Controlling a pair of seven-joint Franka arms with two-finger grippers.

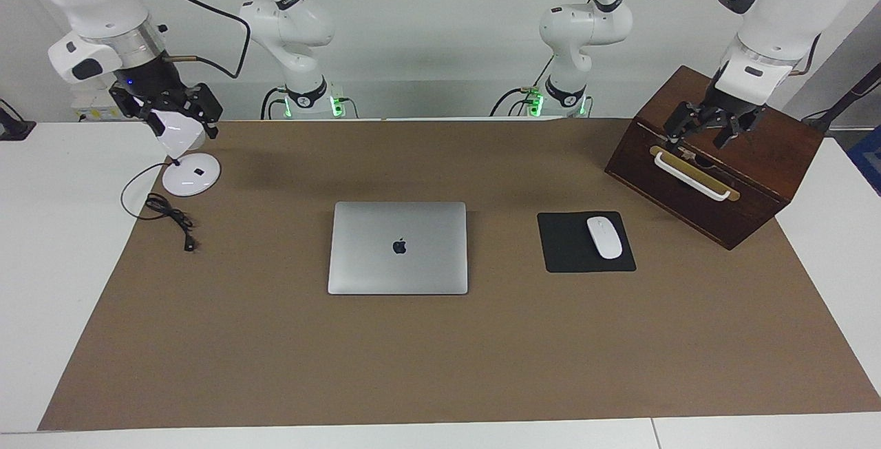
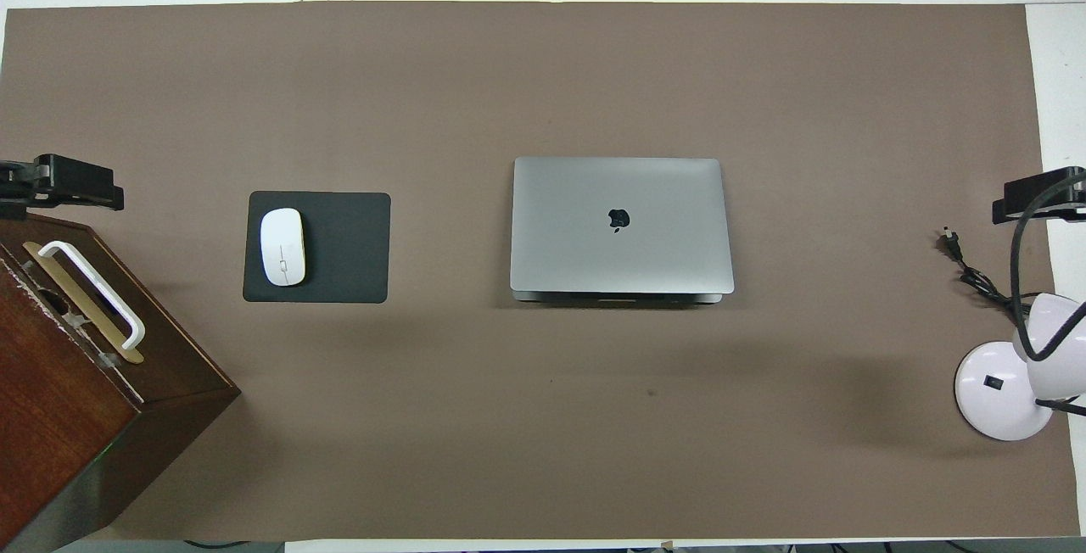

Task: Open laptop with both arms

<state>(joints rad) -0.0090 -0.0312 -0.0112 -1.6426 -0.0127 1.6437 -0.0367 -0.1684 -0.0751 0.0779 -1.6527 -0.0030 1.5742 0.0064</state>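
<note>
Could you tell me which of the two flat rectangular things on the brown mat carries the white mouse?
The black mouse pad, toward the left arm's end of the table, carries the white mouse. The silver laptop, lying closed mid-table, has nothing on its lid.

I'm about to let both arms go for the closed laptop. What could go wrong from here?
1. The right claw hangs over the desk lamp; its arm may catch the lamp's head or cord on the way.
2. The left claw, open, hangs over the wooden box by its white handle and may catch it.
3. The laptop lies flat and shut, unrestrained, and may slide.
</note>
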